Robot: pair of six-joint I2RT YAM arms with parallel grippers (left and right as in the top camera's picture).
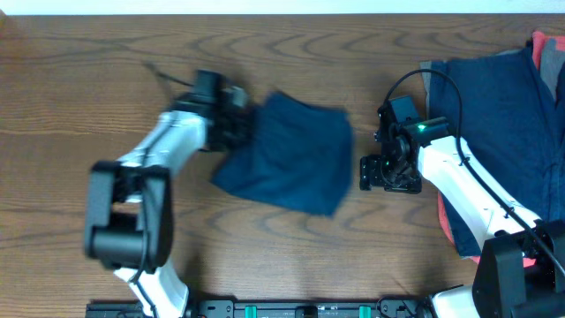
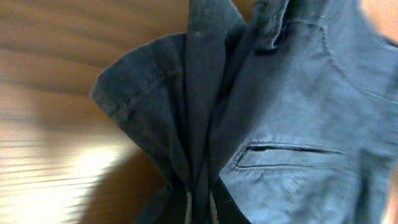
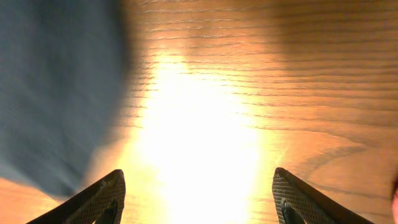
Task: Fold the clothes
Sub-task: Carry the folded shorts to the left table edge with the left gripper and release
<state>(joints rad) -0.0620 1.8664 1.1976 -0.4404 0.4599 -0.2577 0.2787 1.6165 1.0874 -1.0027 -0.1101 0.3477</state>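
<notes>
Left gripper [image 1: 240, 124] clamps the navy shorts [image 1: 296, 155]; right gripper [image 1: 388, 174], spread wide, hovers between them and the garment pile [image 1: 503, 106].

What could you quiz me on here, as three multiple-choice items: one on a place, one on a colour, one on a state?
1. Where does the pile of clothes lie?
A. at the right arm's end of the table
B. at the left arm's end
C. in the middle

2. What colour are the shorts in the left hand?
A. coral-red
B. white
C. navy blue

3. How is the right hand?
A. shut on cloth
B. open, holding nothing
C. out of sight

Answers:
1 A: in the overhead view the heap sits by the right arm.
2 C: the left wrist view shows dark blue cloth bunched at that hand.
3 B: the right wrist view shows its fingers spread apart over bare wood.
</notes>
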